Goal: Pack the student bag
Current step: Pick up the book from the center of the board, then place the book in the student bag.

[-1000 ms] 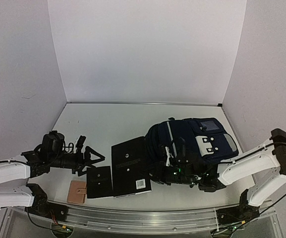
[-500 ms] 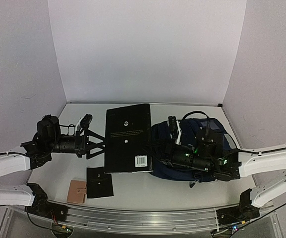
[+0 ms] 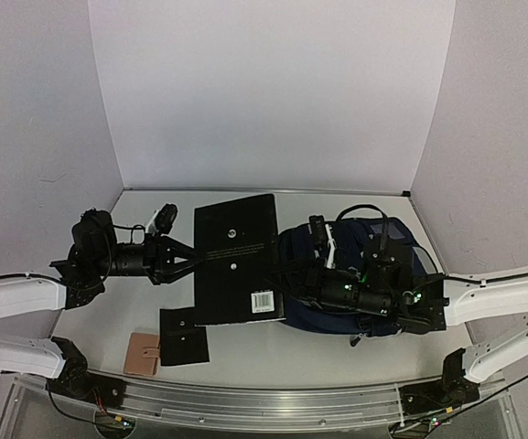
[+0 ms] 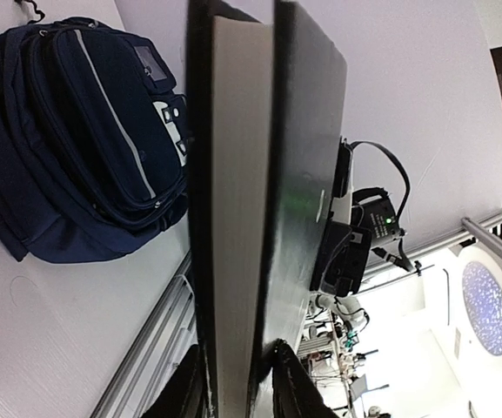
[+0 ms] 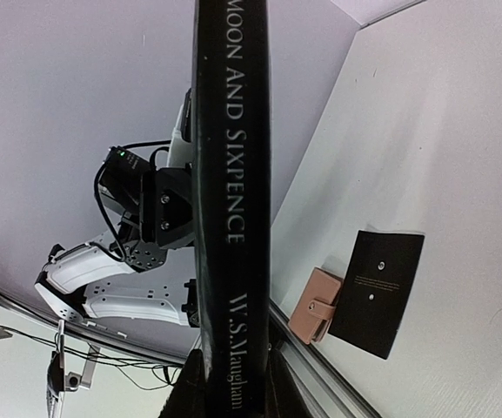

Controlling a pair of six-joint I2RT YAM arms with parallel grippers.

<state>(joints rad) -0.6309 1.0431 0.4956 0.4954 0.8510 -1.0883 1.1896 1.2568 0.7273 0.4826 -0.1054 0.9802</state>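
Below the right jaws gripping the book lies the student bag.

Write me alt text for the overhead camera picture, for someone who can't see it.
Two robot arms hold a large black book off a white table, the left end effector gripping its left edge and the right end effector its right edge, beside a navy backpack. A small black booklet and a tan wallet lie near the front edge.

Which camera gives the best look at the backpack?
The left wrist view: the backpack shows almost whole beside the book. In the top view the right arm and the book cover much of it. The right wrist view misses it.
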